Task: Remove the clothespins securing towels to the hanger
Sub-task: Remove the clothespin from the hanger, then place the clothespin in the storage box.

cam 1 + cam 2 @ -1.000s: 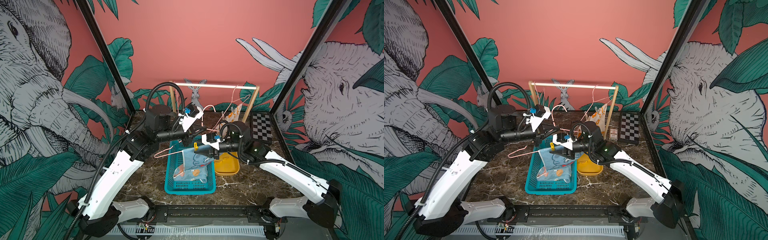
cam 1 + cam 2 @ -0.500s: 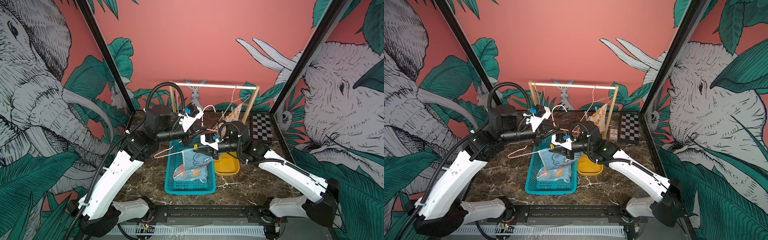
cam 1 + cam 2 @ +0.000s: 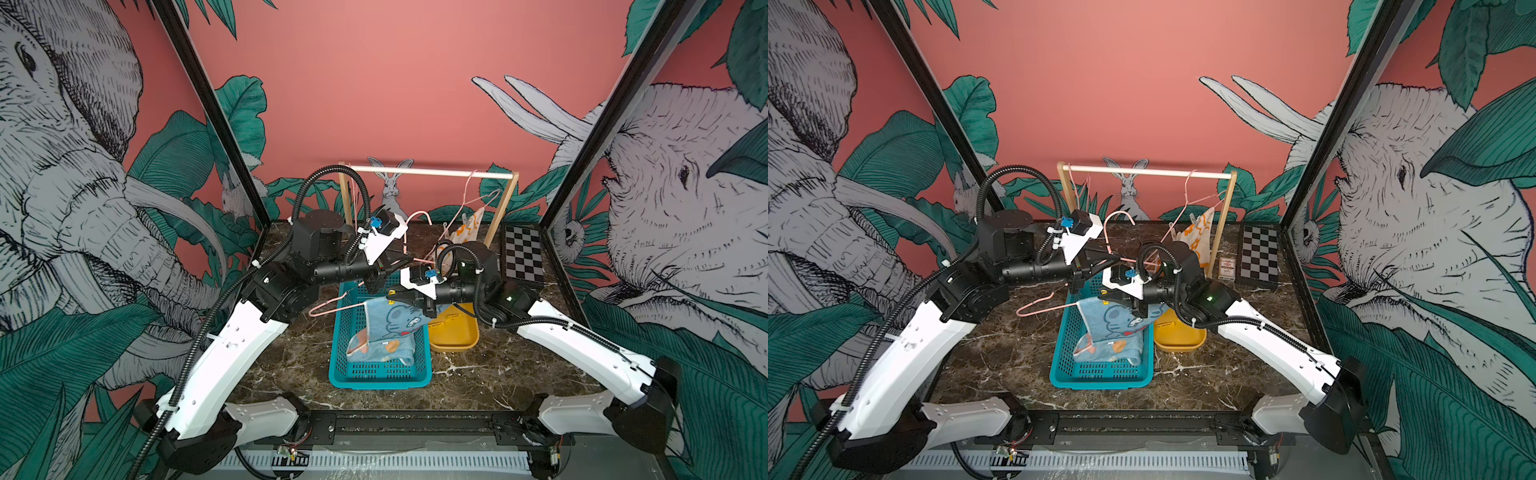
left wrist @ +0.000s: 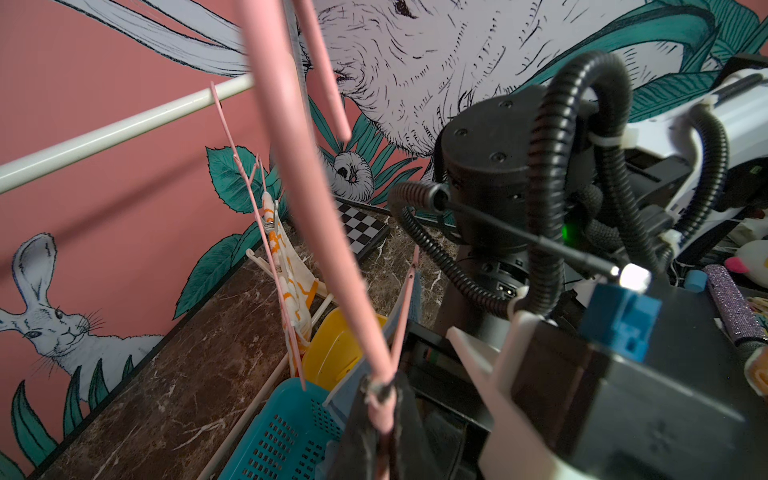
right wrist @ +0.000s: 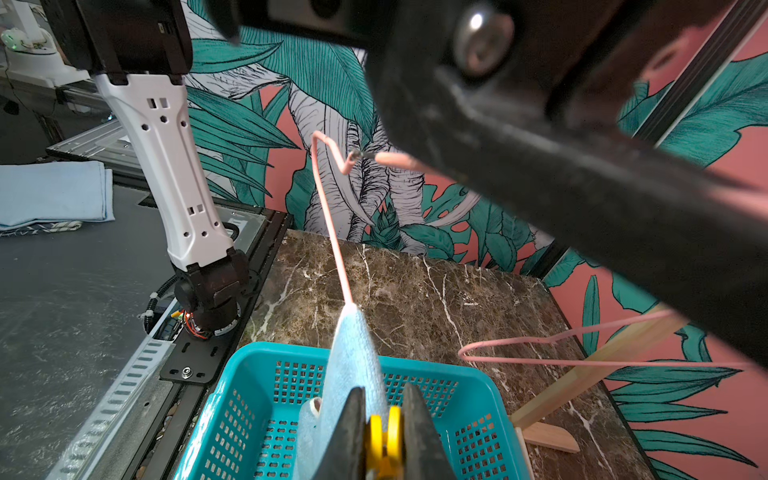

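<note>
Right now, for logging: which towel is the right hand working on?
The blue cartoon towel on the pink wire hanger over the teal basket; the right hand grips its yellow clothespin. The cream flowered towel hangs at the rack.

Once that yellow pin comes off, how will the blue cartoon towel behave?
Floppy: the blue cartoon towel drapes limp from the pink hanger, folds sagging. It probably slides off once the yellow clothespin releases, since the wire looks smooth. Likely light; it should drop into the teal basket below.

A blue towel (image 3: pixel 397 326) hangs from a pink hanger (image 3: pixel 332 306) over the teal basket (image 3: pixel 378 377).
</note>
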You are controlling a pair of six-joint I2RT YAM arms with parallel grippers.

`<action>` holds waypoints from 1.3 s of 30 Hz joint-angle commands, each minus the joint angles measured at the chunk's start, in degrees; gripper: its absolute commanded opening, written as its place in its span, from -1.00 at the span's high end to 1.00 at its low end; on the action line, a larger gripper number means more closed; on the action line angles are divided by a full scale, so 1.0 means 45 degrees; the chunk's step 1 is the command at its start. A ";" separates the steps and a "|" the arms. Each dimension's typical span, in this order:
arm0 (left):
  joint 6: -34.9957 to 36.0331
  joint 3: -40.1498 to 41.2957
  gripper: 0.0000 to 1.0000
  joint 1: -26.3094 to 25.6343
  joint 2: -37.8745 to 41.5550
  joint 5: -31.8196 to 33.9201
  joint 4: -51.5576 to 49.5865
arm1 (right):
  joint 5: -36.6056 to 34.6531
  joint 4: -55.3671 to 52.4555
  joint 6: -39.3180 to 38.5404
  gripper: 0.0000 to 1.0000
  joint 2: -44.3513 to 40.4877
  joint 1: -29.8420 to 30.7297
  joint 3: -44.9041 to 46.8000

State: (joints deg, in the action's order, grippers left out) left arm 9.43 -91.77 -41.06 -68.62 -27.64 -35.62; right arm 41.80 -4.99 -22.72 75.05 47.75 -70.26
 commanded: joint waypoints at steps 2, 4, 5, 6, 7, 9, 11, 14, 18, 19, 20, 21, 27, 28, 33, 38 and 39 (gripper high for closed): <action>-0.0055 0.0056 1.00 0.0003 0.0166 -0.0084 0.0559 | -0.0154 0.0381 -0.0079 0.74 -0.0129 0.0083 -0.0215; -0.0065 0.0060 1.00 0.0003 0.0166 -0.0031 0.0535 | -0.0263 0.0521 0.0028 0.73 -0.0153 0.0083 -0.0188; -0.0057 0.0060 1.00 0.0003 0.0148 -0.0008 0.0518 | -0.0331 0.0619 0.0096 0.73 -0.0182 0.0084 -0.0172; -0.0064 0.0056 1.00 0.0003 0.0146 0.0023 0.0503 | -0.0371 0.0704 0.0159 0.73 -0.0207 0.0092 -0.0168; -0.0036 0.0046 1.00 0.0003 0.0131 0.0085 0.0497 | -0.0419 0.0804 0.0219 0.73 -0.0238 0.0093 -0.0135; -0.0045 0.0041 1.00 0.0003 0.0119 0.0230 0.0432 | -0.0461 0.0947 0.0294 0.72 -0.0307 0.0093 -0.0110; -0.0010 0.0041 1.00 0.0003 0.0110 0.0348 0.0380 | -0.0442 0.1053 0.0359 0.72 -0.0396 0.0093 -0.0080; 0.0040 0.0033 1.00 0.0003 0.0111 0.0501 0.0331 | -0.0422 0.1242 0.0469 0.72 -0.0541 0.0088 0.0034; 0.0072 0.0056 1.00 0.0003 0.0112 0.0745 0.0284 | -0.0518 0.1470 0.0566 0.72 -0.0784 0.0089 0.0210; 0.0077 0.0061 1.00 0.0013 0.0112 0.0806 0.0278 | -0.0565 0.1562 0.0610 0.72 -0.0852 0.0092 0.0287; 0.0072 0.0060 1.00 0.0003 0.0112 0.0846 0.0268 | -0.0640 0.1626 0.0626 0.72 -0.0952 0.0093 0.0345; 0.0072 0.0063 1.00 0.0003 0.0110 0.0886 0.0267 | -0.0717 0.1696 0.0644 0.72 -0.1037 0.0092 0.0429; 0.0335 0.0045 1.00 0.0003 0.0209 0.1453 -0.0043 | -0.1500 0.2008 0.0786 0.72 -0.1741 0.0092 0.1119; 0.0378 0.0041 1.00 0.0003 0.0252 0.1580 -0.0092 | -0.1703 0.2006 0.0825 0.72 -0.1867 0.0093 0.1225; 0.0521 -0.0046 1.00 0.0003 0.0459 0.1861 -0.0239 | -0.2694 0.1857 0.0930 0.70 -0.2491 0.0093 0.1698; 0.0657 -0.0135 1.00 0.0003 0.0600 0.2127 -0.0352 | -0.3464 0.1604 0.1073 0.70 -0.3168 0.0093 0.2240; 0.0658 -0.0130 1.00 0.0003 0.0634 0.2157 -0.0312 | -0.3585 0.1589 0.1118 0.70 -0.3317 0.0093 0.2383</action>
State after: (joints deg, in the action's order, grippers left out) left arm 11.57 -91.68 -41.06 -68.16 -18.92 -36.99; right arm 28.49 1.02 -18.31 62.06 47.97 -60.71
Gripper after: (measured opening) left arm 0.061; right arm 0.152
